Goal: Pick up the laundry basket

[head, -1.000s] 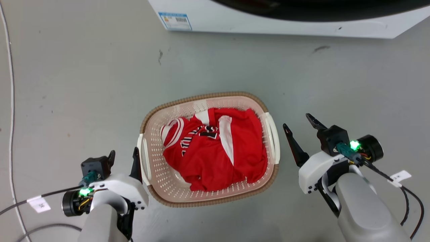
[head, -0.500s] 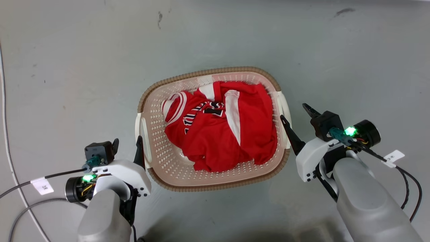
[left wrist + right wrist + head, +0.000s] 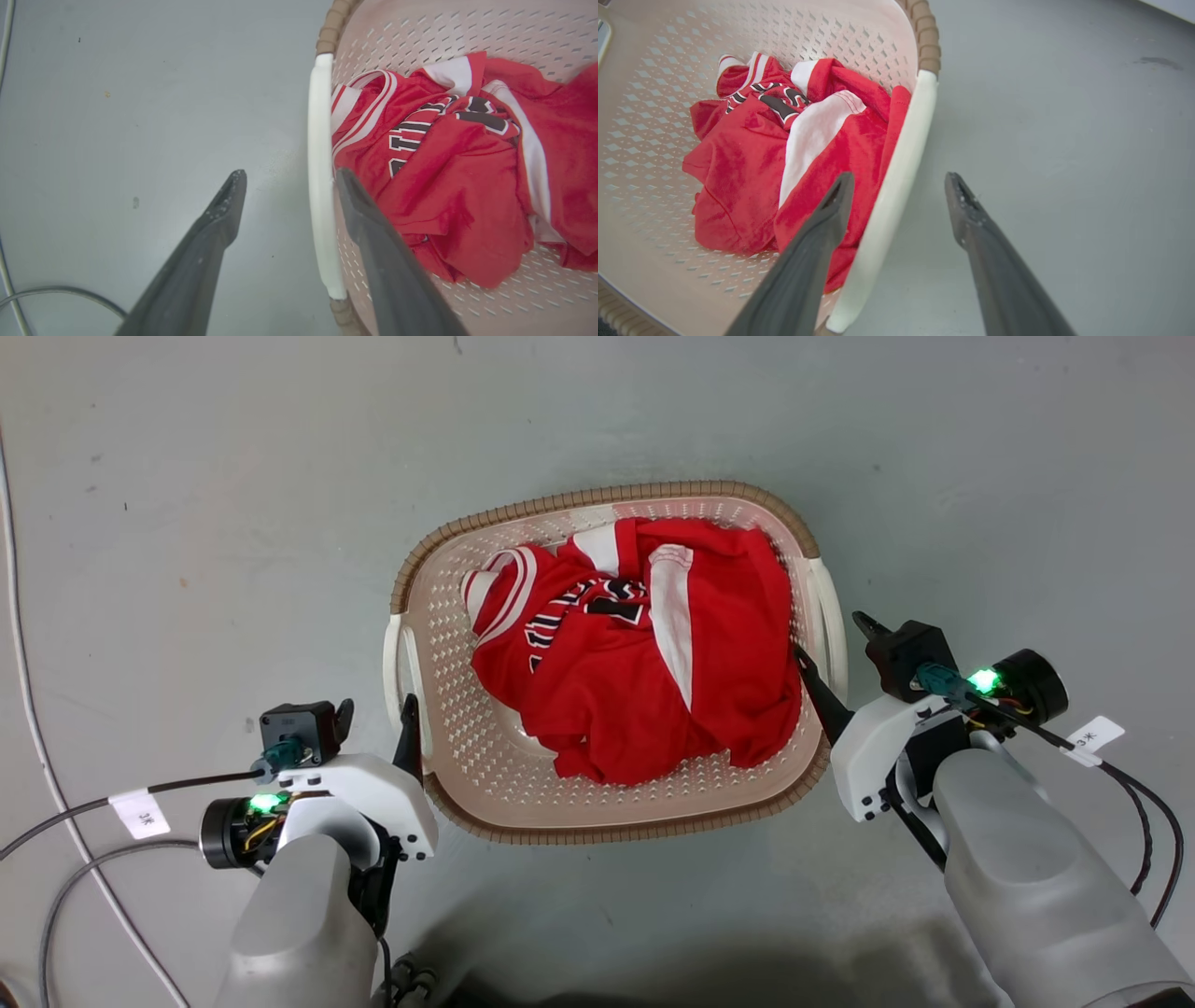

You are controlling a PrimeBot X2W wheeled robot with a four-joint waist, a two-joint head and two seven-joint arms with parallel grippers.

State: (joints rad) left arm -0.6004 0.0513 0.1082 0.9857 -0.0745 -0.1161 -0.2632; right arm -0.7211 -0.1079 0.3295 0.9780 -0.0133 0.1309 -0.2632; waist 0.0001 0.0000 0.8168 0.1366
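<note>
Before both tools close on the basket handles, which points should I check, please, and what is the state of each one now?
1. Left tool open, one finger on each side of the left handle: ok.
2. Right tool open, one finger on each side of the right handle: ok.
3. Fingers low enough to catch the handles: cannot tell.
4. Red jersey free of the inner fingers: cannot tell; both overlap it in the wrist views.
5. Laundry basket lying flat on the floor: ok.
</note>
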